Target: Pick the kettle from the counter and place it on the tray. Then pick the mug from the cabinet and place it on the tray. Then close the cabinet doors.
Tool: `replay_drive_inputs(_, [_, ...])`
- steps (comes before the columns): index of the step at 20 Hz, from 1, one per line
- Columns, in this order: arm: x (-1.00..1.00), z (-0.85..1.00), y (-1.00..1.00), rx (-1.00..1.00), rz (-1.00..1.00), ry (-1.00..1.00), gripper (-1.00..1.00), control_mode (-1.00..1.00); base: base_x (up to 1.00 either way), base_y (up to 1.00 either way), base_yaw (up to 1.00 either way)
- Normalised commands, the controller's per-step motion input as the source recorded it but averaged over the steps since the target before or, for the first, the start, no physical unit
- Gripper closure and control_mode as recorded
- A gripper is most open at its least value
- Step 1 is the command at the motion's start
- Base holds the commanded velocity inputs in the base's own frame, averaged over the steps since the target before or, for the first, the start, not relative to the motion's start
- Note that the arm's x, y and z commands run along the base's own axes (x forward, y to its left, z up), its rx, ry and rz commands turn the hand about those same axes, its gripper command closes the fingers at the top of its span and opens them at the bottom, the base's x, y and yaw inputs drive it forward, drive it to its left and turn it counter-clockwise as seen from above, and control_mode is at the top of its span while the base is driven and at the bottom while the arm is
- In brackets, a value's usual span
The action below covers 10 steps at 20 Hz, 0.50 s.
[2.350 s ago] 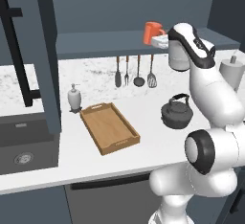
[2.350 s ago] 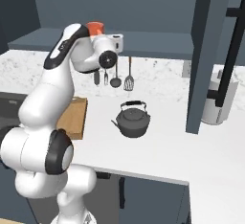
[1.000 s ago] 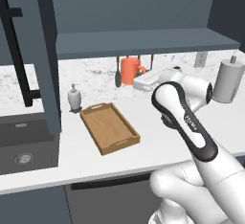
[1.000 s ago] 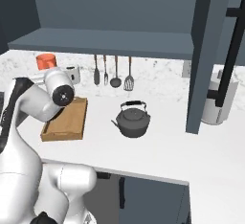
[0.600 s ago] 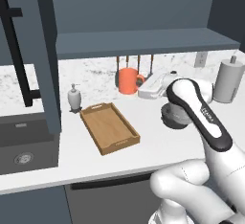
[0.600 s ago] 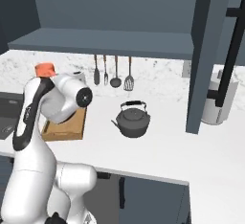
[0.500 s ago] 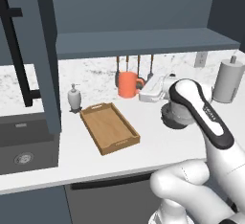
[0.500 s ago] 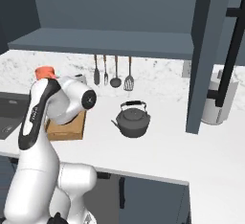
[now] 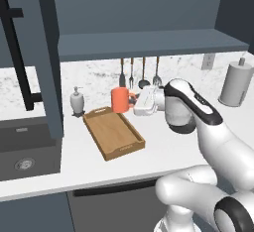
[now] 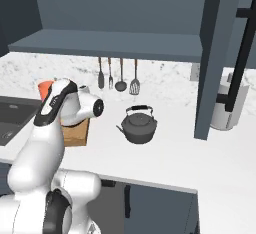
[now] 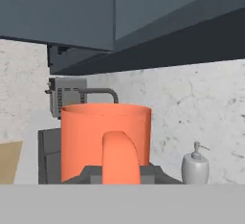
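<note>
Gripper: my gripper [image 9: 133, 102] is clamped on the mug's handle side; in the hand view the loop handle sits right between my finger tips.
Mug: I have the orange mug [image 9: 119, 100] upright in the air, above the far end of the tray; I cannot tell any contact with it. From the right base view only its rim [image 10: 45, 86] peeks out behind my arm.
Tray: the wooden tray [image 9: 113, 134] lies bare on the counter [image 9: 163, 149], angled, near the counter's front half.
Kettle: the dark kettle [image 10: 139, 124] stands on the counter to my right of the tray, well apart from it.
Soap dispenser: the white bottle [image 9: 76, 102] stands just beyond the tray's far left corner, against the wall.
Utensils: I see them [image 10: 120, 74] hanging on the wall behind the kettle.
Cabinet: the shelf [image 10: 110, 45] is overhead, both doors swung open, left door [image 9: 48, 60] and right door [image 10: 214, 58].
</note>
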Motion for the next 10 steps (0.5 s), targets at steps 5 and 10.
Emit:
replay_drive_inputs(5, [0.69,-0.54,0.28,-0.03,0.11,0.0,1.0,-1.0,0.0,0.0,0.0])
replay_drive_inputs(10, [0.71,-0.51,0.1,-0.01,0.13,0.0,1.0,-1.0,0.0,0.0,0.0])
